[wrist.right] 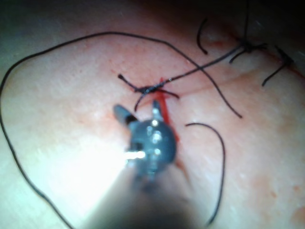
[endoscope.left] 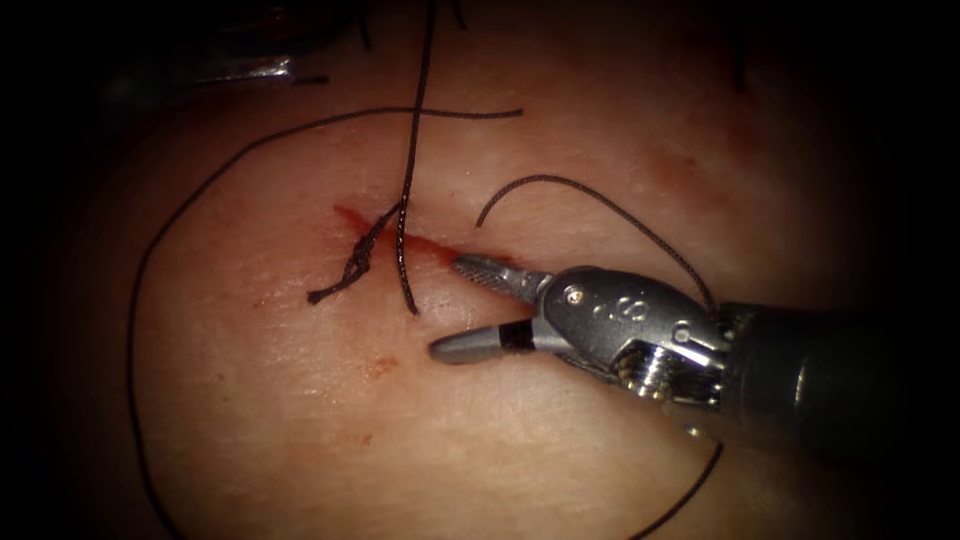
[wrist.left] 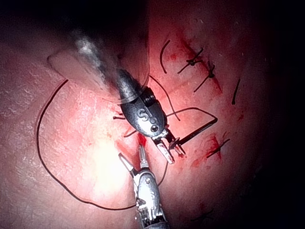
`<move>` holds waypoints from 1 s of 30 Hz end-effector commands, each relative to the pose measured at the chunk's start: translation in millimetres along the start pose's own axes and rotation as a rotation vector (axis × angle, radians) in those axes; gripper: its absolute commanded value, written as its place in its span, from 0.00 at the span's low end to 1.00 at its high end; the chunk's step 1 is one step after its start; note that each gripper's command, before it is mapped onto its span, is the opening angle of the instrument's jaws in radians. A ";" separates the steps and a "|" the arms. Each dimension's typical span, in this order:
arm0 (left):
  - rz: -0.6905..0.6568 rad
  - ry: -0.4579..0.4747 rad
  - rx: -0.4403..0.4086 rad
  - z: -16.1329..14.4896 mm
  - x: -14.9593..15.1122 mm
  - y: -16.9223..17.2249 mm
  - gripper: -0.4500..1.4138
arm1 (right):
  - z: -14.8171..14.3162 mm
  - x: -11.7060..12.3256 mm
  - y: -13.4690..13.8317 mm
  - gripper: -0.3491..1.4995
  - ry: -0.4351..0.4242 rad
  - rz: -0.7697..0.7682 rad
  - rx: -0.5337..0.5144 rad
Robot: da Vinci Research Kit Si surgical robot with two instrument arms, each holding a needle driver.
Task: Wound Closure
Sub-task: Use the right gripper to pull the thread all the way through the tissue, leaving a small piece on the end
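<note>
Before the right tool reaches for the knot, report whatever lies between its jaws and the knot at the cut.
One loose strand of thread crosses the cut between the right tool, which is open and holding nothing, and the knot. Nothing else visible lies between them.

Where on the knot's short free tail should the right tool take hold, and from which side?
Near its free end, left of the cut, where the tail lies straight, clear of the knot. Come from the right, across the strand: the right tool, open and empty, faces it.
</note>
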 end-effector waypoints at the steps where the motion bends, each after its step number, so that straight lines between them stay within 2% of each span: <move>1: -0.006 -0.001 -0.001 0.3 -0.2 0.4 0.00 | 1.4 -0.6 -0.2 0.77 -0.002 -0.013 0.001; 5: -0.016 -0.009 -0.002 -0.4 1.4 0.6 0.00 | 2.7 -1.4 -0.4 0.73 -0.022 -0.045 -0.015; 10: -0.012 -0.011 -0.001 -0.5 1.8 0.7 0.00 | 4.1 -2.1 -0.8 0.71 -0.036 -0.066 -0.020; 16: -0.012 -0.011 0.000 -0.4 1.8 0.7 0.00 | 5.9 -4.2 -0.4 0.65 -0.071 -0.090 -0.024; 18: -0.012 -0.011 0.000 -0.4 1.8 0.7 0.00 | 6.1 -4.6 -0.2 0.57 -0.072 -0.104 -0.021; 19: -0.012 -0.011 0.000 -0.4 1.8 0.7 0.00 | 6.2 -4.8 -0.1 0.43 -0.075 -0.118 -0.012; 21: -0.012 -0.012 0.001 -0.4 1.8 0.8 0.00 | 6.4 -5.1 0.2 0.00 -0.093 -0.121 0.001; 25: -0.007 -0.016 0.007 -0.3 1.6 1.4 0.00 | 6.0 -5.6 0.3 0.00 -0.102 -0.125 0.001; 30: 0.006 -0.005 -0.003 -0.2 1.0 2.8 0.00 | 3.5 -5.4 -0.5 0.00 -0.118 -0.116 -0.002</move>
